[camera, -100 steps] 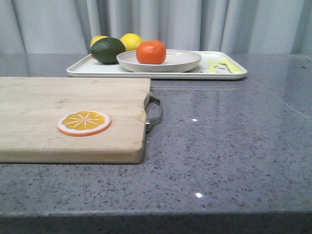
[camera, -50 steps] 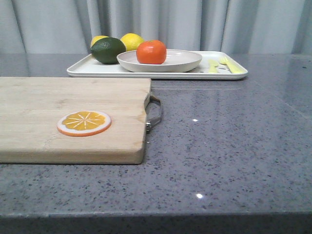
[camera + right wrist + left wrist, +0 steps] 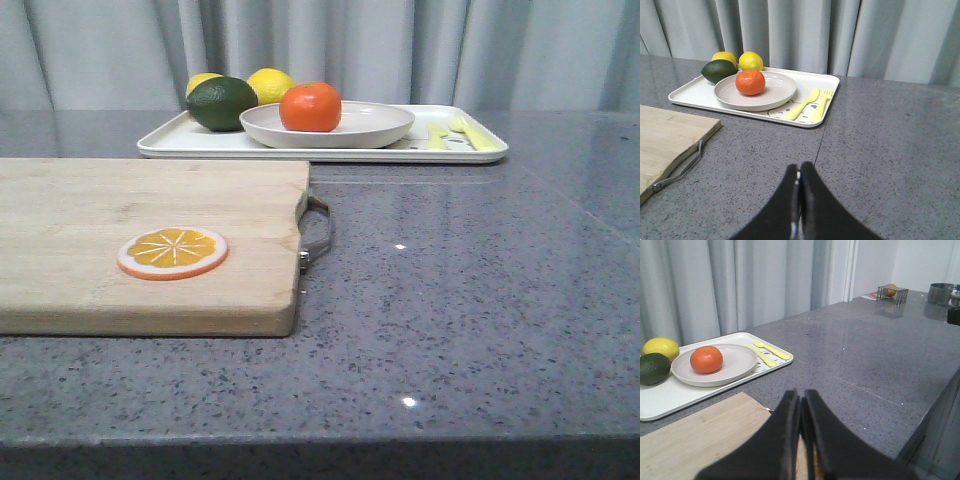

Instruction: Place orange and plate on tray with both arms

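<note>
Grey speckled stone bench up front, pale pleated curtains hanging across the back.

Nearest on the left: wooden cutting board with a metal handle on its right end, and a flat orange slice disc lying on top of it.

Both arms out of the front view, only visible from their own wrist cameras. Left end effector: dark fingers pressed together with just a thin slit between them, nothing held, hanging over the edge of the cutting board. Right end effector: same story, fingers closed tight on nothing, over bare bench, cutting board handle off to one side.

Further back, sitting on the bench past the board: white rectangular tray with rounded corners. Off-white round plate resting on the tray, roughly mid-tray. Orange sitting in the plate, toward its left side, small green stem dot showing in the left wrist view. Dark green avocado-looking fruit just beside the plate on the left end of the tray, two yellow lemons behind it. Yellow plastic fork and spoon side by side on the tray's right end, partly over some printed drawing too small to make out.

Way off in the left wrist view: small wire rack and a metal pot at the far end of the bench.
</note>
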